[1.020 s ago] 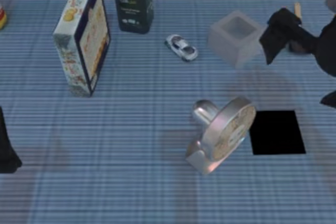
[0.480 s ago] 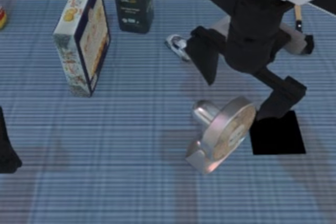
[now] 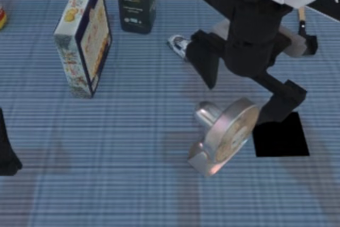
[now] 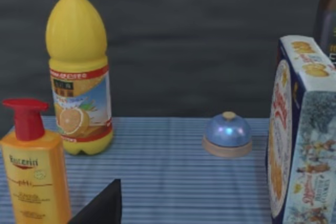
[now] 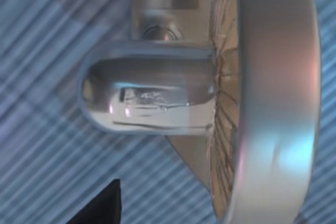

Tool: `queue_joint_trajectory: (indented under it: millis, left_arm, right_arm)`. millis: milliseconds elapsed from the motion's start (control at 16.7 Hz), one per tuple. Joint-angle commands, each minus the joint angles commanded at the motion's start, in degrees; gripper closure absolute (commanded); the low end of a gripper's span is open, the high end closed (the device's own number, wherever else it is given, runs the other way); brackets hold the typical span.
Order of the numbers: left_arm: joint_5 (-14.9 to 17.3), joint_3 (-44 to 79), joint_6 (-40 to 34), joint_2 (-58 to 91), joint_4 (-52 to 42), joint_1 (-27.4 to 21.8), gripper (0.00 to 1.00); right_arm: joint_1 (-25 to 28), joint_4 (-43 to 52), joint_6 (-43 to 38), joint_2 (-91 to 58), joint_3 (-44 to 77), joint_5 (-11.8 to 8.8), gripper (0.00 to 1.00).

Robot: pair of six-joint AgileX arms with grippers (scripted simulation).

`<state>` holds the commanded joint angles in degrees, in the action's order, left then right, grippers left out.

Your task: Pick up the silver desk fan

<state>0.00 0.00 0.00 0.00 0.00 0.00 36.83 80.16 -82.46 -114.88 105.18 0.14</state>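
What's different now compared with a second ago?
The right arm swung in from the table's far right corner, and its open right gripper now hangs spread over the silver desk fan, not yet gripping. The fan, cereal box and parked left gripper stayed put.

Even, moderately bright light falls from above, and soft grey shadows lie on the striped tablecloth (image 3: 133,131) below the right arm and beside the silver desk fan (image 3: 226,134). Bright glare streaks the fan's rim and rear housing. The backdrop behind the table is dim.
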Motion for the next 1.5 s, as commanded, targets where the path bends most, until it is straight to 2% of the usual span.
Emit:
queue_joint_trajectory:
  millis: [360, 600, 1380, 1500]
  left_arm:
    - [0.0, 0.0, 0.0, 0.0, 0.0, 0.0, 0.00]
    - [0.0, 0.0, 0.0, 0.0, 0.0, 0.0, 0.00]
    - [0.0, 0.0, 0.0, 0.0, 0.0, 0.0, 0.00]
    - [0.0, 0.0, 0.0, 0.0, 0.0, 0.0, 0.00]
  right_arm:
    - [0.3, -9.6, -0.2, -0.2, -9.4, 0.0, 0.00]
    - [0.3, -10.1, -0.3, -0.3, -10.0, 0.0, 0.00]
    - [0.3, -10.1, -0.3, -0.3, -10.0, 0.0, 0.98]
    - [0.3, -10.1, -0.3, -0.3, -10.0, 0.0, 1.00]
